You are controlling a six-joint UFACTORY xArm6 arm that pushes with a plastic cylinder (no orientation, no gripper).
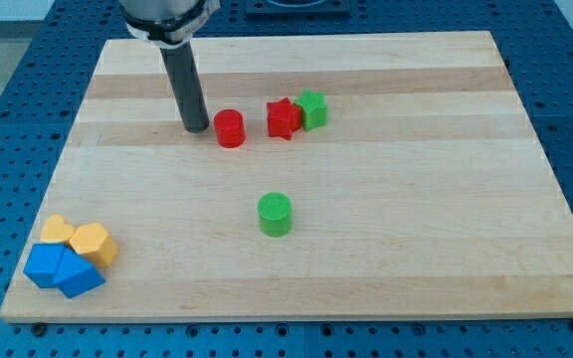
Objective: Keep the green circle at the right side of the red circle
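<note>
The red circle (229, 128) stands on the wooden board (416, 229) in the upper middle of the view. The green circle (275, 214) stands below it and a little to its right, well apart from it. My tip (196, 128) is just left of the red circle, with a small gap between them. The tip is far from the green circle, up and to its left.
A red star (283, 118) and a green block (312, 108) touch each other right of the red circle. Two yellow blocks (80, 239) and two blue blocks (62, 268) cluster at the bottom left corner.
</note>
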